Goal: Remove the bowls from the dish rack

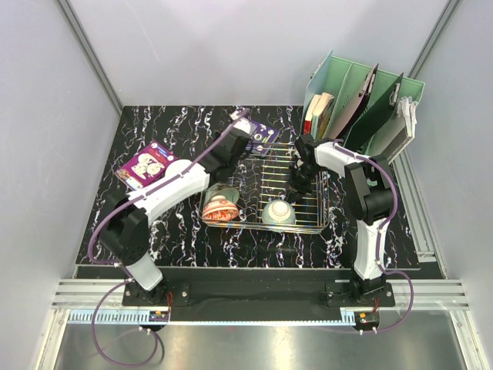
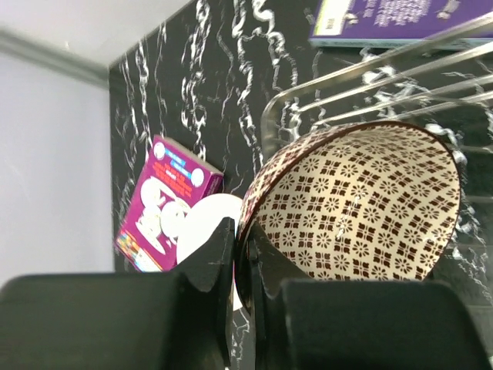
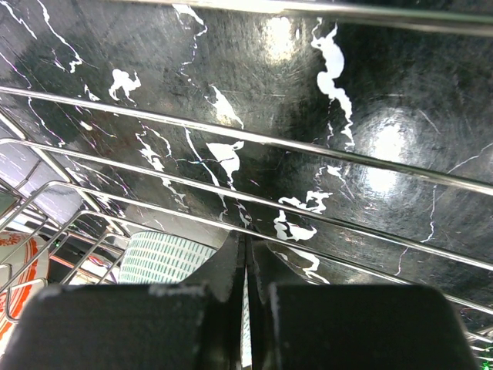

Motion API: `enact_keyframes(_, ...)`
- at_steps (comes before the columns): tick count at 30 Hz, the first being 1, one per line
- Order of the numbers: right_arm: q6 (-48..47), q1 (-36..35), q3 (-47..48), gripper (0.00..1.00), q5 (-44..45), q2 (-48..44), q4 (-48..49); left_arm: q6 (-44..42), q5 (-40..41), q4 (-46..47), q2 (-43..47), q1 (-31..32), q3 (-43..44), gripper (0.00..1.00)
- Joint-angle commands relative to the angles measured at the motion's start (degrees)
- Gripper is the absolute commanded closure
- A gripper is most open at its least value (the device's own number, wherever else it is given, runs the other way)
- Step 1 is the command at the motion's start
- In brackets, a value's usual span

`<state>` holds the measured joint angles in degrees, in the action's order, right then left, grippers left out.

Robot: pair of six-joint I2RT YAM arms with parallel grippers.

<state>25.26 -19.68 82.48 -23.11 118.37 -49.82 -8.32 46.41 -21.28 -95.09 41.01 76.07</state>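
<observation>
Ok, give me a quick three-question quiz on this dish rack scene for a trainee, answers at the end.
1. True or false: the right end effector stands wide open.
2. What does the left end effector grip? A) nothing B) the rim of the patterned bowl C) a spoon
3. Fill in: in the top view, the red floral bowl and the pale green bowl both sit inside the ___.

Key:
1. False, its fingers are pressed together with nothing between them.
2. B.
3. dish rack.
</observation>
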Motion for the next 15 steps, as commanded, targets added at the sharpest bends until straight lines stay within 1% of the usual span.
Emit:
enact_keyframes(1,-2.0,-0.8,-1.9,1.00,1.3,0.0,-2.6,10.0,-2.2,-2.9,5.0,-6.0,4.3,1.00)
enact_keyframes(2,-2.0,-0.8,-2.0,1.00,1.2,-0.3,-2.7,12.8,-4.0,-3.9,6.2,-7.0,4.5,1.00)
enact_keyframes(7,-2.2,-0.8,-2.0,1.00,1.9,-1.5,-3.0,19.5,-6.7,-10.9,9.0,-13.2,4.4,1.00)
enact_keyframes(9,-2.2,-0.8,-1.8,1.00,2.2,-1.7,-3.1,22.0,-8.2,-11.9,10.6,-14.9,3.5,1.00)
enact_keyframes(13,-2.1,-0.8,-1.6,1.00,2.2,-1.6,-3.1,25.8,-11.4,-13.5,12.9,-20.5,1.0,1.00)
enact_keyframes(15,-1.9,-0.8,-1.5,1.00,2.3,-1.6,-3.2,26.9,-14.3,-14.4,14.0,-23.3,0.4,1.00)
